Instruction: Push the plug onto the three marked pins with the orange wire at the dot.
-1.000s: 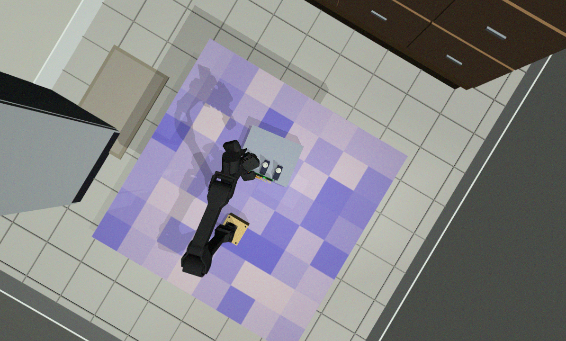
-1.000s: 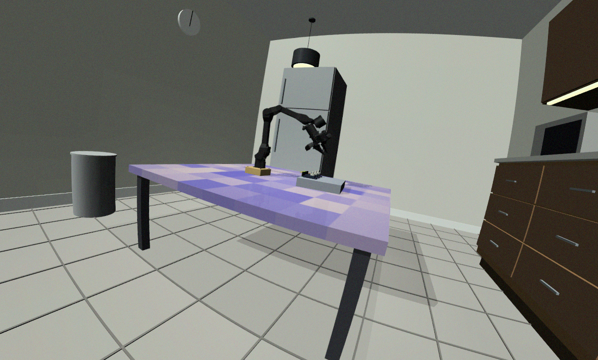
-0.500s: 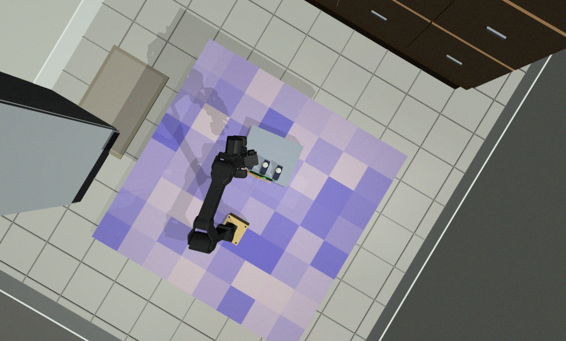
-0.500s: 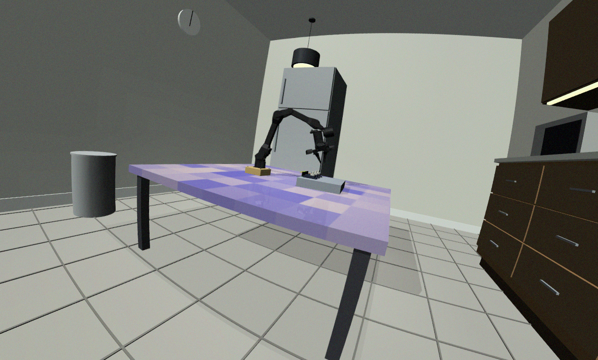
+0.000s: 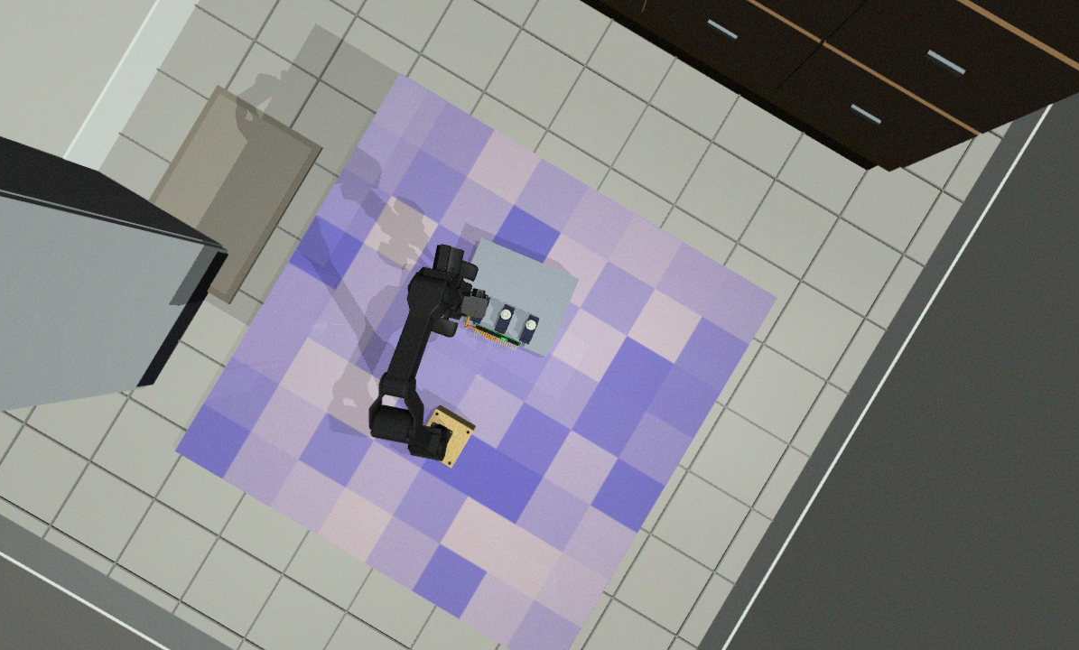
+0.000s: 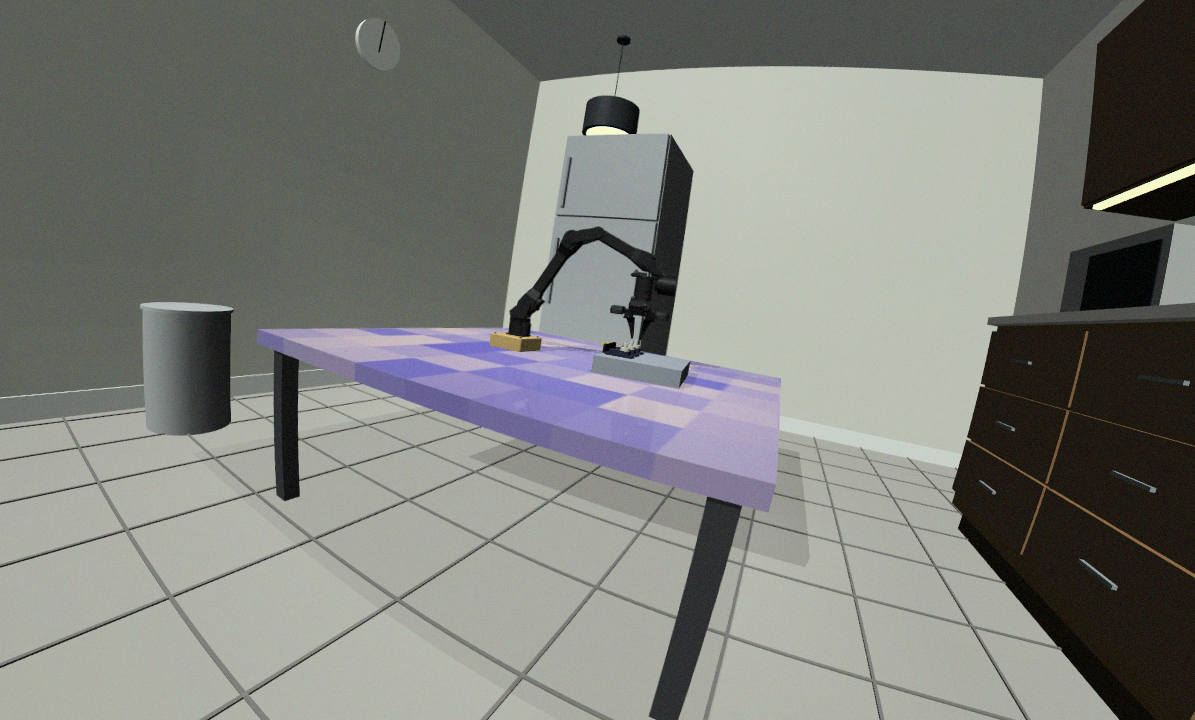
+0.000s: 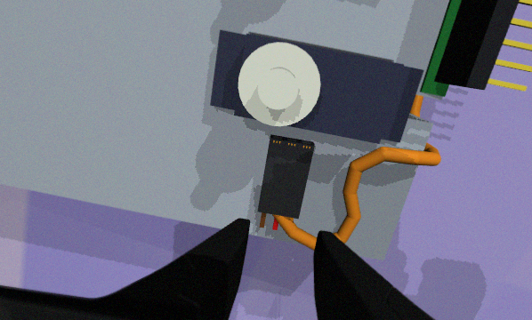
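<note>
My gripper (image 7: 282, 236) (image 6: 641, 338) points down over the holder. Its fingers stand partly apart with nothing between them. In the top view the arm hides the fingertips. The black plug (image 7: 286, 177) lies on the grey holder (image 7: 92, 111) (image 5: 526, 278) (image 6: 637, 368), just beyond the fingertips in the wrist view, with its wire end toward them. The orange lead (image 7: 351, 196) loops to the right of the plug. The servo (image 7: 359, 102) with a white horn sits beside it. The yellow pins (image 7: 515, 66) stick out at upper right. The coloured band and dot cannot be made out.
Two more servos (image 5: 506, 317) (image 5: 531, 327) stand on the holder. A black and green header strip (image 7: 471, 44) carries the pins. The arm's tan base (image 5: 455, 452) (image 6: 516, 342) is on the purple checked table (image 5: 647, 387) (image 6: 529, 385).
</note>
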{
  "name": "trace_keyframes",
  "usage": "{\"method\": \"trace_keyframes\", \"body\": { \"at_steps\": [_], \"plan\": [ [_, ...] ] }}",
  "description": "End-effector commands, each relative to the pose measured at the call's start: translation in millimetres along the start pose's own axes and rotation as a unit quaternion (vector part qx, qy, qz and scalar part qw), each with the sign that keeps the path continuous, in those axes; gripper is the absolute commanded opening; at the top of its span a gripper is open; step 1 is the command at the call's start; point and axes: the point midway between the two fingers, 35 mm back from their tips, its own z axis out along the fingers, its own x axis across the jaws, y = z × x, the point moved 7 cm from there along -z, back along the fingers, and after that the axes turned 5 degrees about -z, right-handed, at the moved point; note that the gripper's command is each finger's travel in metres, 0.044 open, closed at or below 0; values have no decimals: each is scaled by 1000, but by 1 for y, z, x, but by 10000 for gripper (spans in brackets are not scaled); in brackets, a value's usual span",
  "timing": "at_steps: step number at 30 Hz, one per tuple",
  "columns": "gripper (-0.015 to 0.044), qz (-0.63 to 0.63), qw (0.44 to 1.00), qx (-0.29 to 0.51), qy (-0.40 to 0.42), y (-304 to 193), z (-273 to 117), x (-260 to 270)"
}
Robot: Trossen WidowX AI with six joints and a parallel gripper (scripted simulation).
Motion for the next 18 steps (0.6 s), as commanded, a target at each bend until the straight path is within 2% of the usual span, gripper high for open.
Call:
{"method": "trace_keyframes", "body": {
  "at_steps": [1, 7, 18],
  "plan": [
    [115, 12, 1000, -2, -4, -1, 0, 1],
    [115, 12, 1000, -2, -4, 0, 23, 1],
    [115, 12, 1000, -2, -4, 0, 32, 1]
  ]
}}
